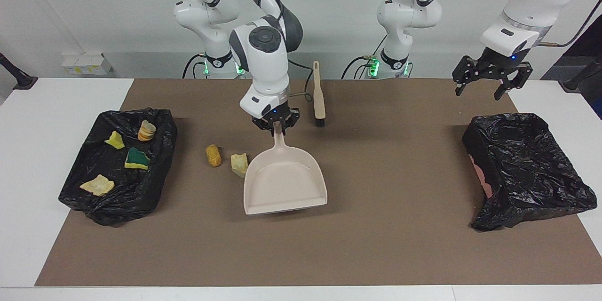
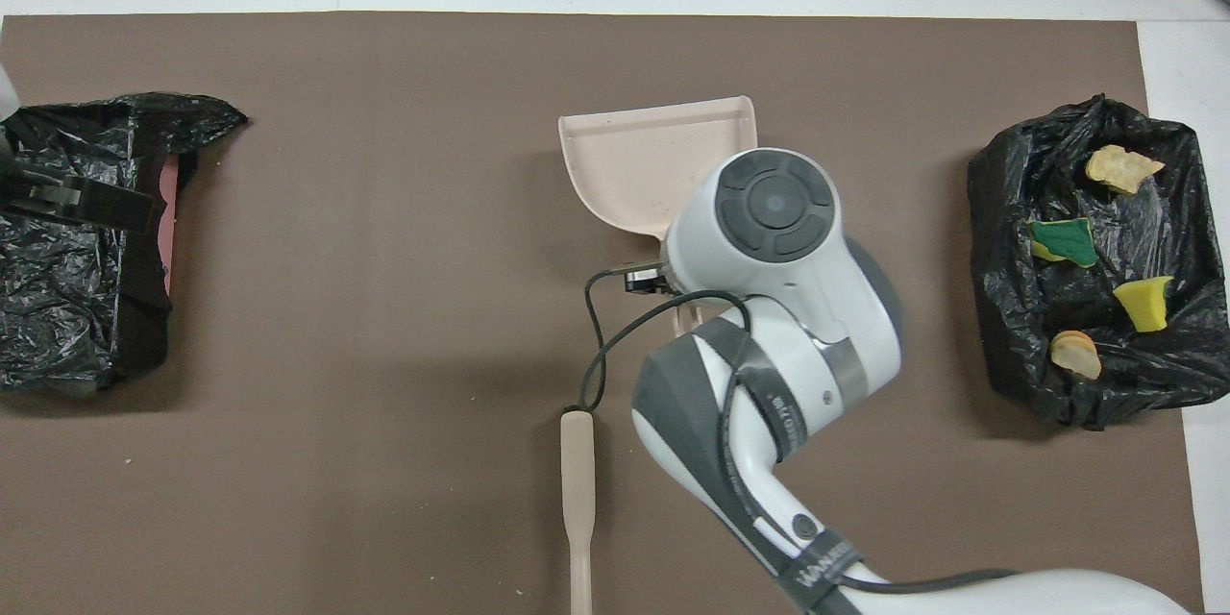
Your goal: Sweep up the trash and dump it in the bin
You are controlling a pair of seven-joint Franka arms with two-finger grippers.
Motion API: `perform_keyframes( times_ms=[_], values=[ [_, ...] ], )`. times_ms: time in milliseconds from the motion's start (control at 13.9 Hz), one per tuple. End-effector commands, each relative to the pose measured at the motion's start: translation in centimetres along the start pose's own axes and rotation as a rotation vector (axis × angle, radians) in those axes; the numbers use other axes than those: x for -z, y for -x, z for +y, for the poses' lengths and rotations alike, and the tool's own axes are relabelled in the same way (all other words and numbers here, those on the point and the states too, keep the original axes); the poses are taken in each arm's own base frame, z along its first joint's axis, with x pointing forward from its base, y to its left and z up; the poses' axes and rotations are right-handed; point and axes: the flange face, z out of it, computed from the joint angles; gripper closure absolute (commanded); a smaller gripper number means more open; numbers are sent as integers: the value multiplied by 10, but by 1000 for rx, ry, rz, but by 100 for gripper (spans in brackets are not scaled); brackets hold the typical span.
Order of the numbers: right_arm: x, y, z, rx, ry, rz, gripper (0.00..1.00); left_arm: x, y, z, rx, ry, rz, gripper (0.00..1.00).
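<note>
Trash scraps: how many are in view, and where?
6. Four lie in the bin at the right arm's end; two, brown and pale, sit on the mat beside the dustpan. Others may be hidden.

— What did the arms look like?
— Glossy white shells with dark grey joint caps, black cables looped along them, green lights glowing at the bases.
— And the grippers?
— Both black: the right gripper [image 1: 276, 125] and the left gripper [image 1: 491, 83] each showed a blue light.
</note>
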Motion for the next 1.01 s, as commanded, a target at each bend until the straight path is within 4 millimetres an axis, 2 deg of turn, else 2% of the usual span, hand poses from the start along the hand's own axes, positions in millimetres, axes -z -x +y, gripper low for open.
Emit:
perform_keyframes(
  times_ms=[0, 72, 144, 216, 288, 360, 433, 505, 649, 721, 793, 937],
  values=[
    [-35, -19, -37, -81, -23, -19, 100, 2, 5, -2, 2, -2, -13, 0],
    [-47, -20, -56, -100, -31, -11, 100, 2, 5, -2, 2, -2, -15, 0],
    [-61, -24, -64, -108, -27, -3, 100, 2, 5, -2, 1, -2, -13, 0],
    [-70, -26, -65, -112, -26, -5, 100, 2, 5, -2, -1, -2, -13, 0],
    [-68, -28, -64, -115, -33, 1, 100, 2, 5, -2, -1, -2, -13, 0],
    [-68, -27, -64, -120, -34, -5, 85, 2, 5, -4, 2, -2, -13, 0],
    [-70, -25, -64, -129, -26, -11, 25, 2, 5, -5, 4, -3, -13, 0],
    [-72, -24, -64, -130, -18, -13, 0, 2, 5, -5, 5, -4, -13, 0],
    [-70, -18, -68, -150, -14, -20, 0, 2, 5, -4, 5, -2, -15, 0],
    [-63, -12, -71, -172, -15, -21, 0, 2, 5, -3, 4, -2, -15, 0],
    [-58, 3, -85, -161, -4, -36, 0, 2, 5, -3, 4, -2, -15, 0],
    [-41, 31, -98, -171, 13, -52, 0, 2, 3, 0, -2, -4, -2, 0]
  ],
)
